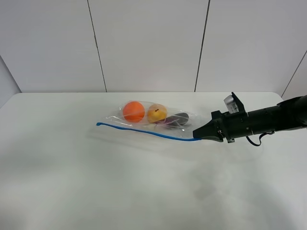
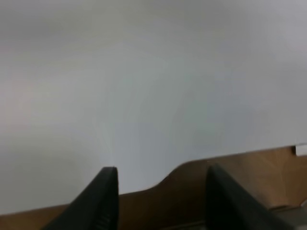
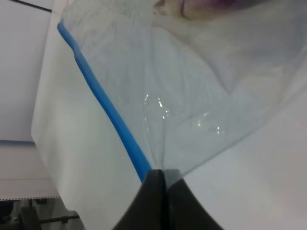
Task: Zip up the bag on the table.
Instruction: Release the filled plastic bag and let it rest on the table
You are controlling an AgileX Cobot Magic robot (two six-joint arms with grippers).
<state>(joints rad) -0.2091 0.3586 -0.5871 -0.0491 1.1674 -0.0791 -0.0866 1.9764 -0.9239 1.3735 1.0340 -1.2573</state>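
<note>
Low in its wrist view, the left gripper [image 2: 160, 191] is held spread and empty over the table [image 2: 144, 96]. Right of centre, the right gripper [image 1: 196, 137] is clenched on the zipper strip [image 1: 144, 131], which is stretched leftward along the near edge of the bag [image 1: 153, 119].

High camera overlooks table [image 1: 72, 182]; right wrist hugs bag [image 3: 192, 72], shared with high; left wrist near table edge.
</note>
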